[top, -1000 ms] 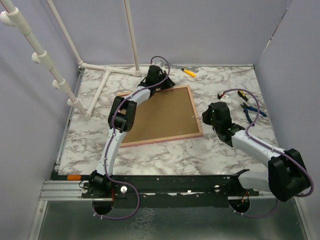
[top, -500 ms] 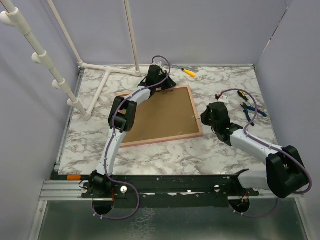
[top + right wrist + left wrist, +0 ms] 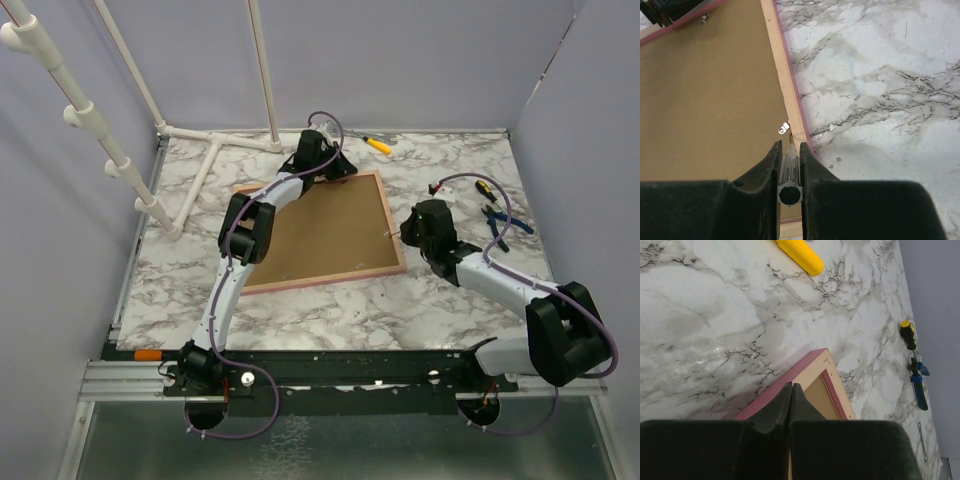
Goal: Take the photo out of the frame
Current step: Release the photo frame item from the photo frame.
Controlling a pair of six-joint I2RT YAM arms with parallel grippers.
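Note:
The frame [image 3: 320,232] lies back-up on the marble table, brown fibreboard back showing inside a thin pink border. The photo is hidden under it. My left gripper [image 3: 340,172] is shut and empty, its tips [image 3: 790,386] pressed on the frame's far edge near the far right corner [image 3: 821,367]. My right gripper [image 3: 403,232] is shut on a clear-handled screwdriver [image 3: 789,172]. Its tip points at a small metal tab [image 3: 784,128] on the frame's right rail [image 3: 785,95].
A yellow-handled screwdriver [image 3: 377,144] lies at the far edge. Blue pliers and small tools [image 3: 495,212] lie at the right. A white pipe stand [image 3: 215,150] occupies the far left corner. A second metal tab [image 3: 704,19] shows near the frame's far edge.
My right gripper has crept left and a little farther toward the frame's right rail. The left arm and frame have not visibly moved.

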